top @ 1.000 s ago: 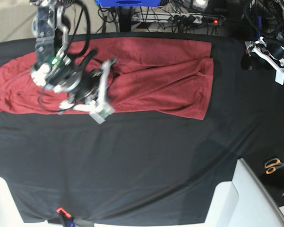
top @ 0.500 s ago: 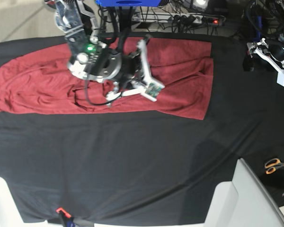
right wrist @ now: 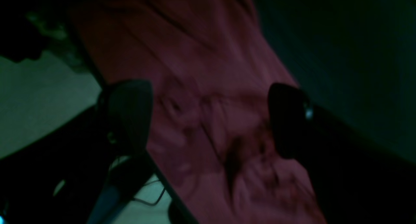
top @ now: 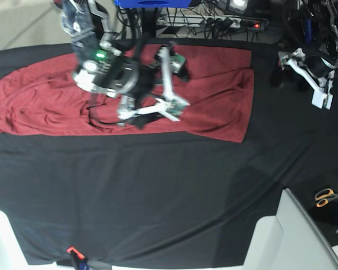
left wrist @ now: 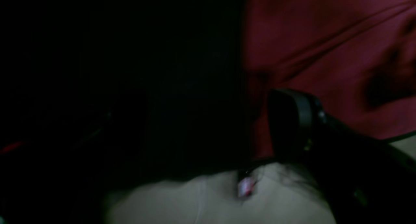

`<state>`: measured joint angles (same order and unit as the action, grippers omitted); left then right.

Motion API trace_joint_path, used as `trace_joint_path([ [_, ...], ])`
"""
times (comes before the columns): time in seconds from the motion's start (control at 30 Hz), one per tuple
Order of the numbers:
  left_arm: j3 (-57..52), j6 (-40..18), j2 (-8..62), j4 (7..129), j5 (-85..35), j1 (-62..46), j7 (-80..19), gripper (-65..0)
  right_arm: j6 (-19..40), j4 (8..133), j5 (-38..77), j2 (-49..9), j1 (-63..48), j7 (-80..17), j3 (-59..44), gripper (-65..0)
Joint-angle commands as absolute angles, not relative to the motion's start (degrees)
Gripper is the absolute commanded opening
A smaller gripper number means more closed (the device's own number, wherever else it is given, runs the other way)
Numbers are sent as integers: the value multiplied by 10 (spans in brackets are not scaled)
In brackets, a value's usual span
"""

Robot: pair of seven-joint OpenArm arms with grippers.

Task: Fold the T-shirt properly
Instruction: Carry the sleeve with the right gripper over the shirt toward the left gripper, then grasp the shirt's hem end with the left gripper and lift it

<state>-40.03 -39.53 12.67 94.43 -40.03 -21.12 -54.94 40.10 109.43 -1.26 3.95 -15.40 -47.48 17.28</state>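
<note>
The maroon T-shirt (top: 214, 95) lies spread along the far side of the black-covered table (top: 158, 197), wrinkled at its middle. Over that middle hovers my right gripper (top: 176, 83), open. In the right wrist view its two dark fingers (right wrist: 130, 113) stand wide apart above creased T-shirt fabric (right wrist: 211, 87), with nothing held between them. My left gripper (top: 302, 77) is off the shirt, beyond its right edge, and looks open. The dark left wrist view shows one of its fingers (left wrist: 292, 120) near the T-shirt edge (left wrist: 325, 38); the other is lost in shadow.
Orange-handled scissors (top: 327, 197) lie at the right edge. White panels (top: 293, 236) stand at the near right and near left corners. A power strip and cables (top: 225, 22) run behind the table's far edge, with pale floor beyond.
My right arm swept from the shirt's left part to its middle, then opened its jaws. The left arm shifted slightly toward the shirt.
</note>
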Motion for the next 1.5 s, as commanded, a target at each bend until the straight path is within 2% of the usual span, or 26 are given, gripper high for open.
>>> trace_joint_path([
  [0.0,-406,-400,141,951,-433,-216,-541,-87,400,1103,-11,39,-153,-465,150,-123],
  [0.13,-391,-400,169,903,-514,-217,-541,-84,400,1103,-11,38,-171,-433,87,-123],
  [0.43,-324,-400,169,758,-469,-142,-538,-84,400,1102,-11,35,-180,-422,34,-123],
  [0.67,-268,-400,154,742,-463,-130,-535,-86,400,1102,-11,35,-180,-422,36,-123],
  [1.0,-262,-400,85,699,-338,-127,-494,-94,400,1102,-11,35,-180,-424,35,-123],
  [1.2,-226,-400,80,700,-333,-127,-493,-104,400,1102,-11,35,-188,-421,36,-123],
  [1.27,-210,-400,81,698,-333,-126,-492,-166,400,1102,-11,35,-191,-421,34,-123],
  [1.33,-208,-400,80,695,-332,-116,-492,-278,400,1102,-11,35,-195,-421,33,-123],
  [1.43,-208,-400,80,694,-331,-109,-492,-481,400,1102,-11,35,-196,-421,31,-123],
  [1.47,-208,-400,82,694,-331,-107,-492,-569,400,1102,-11,35,-196,-421,31,-123],
])
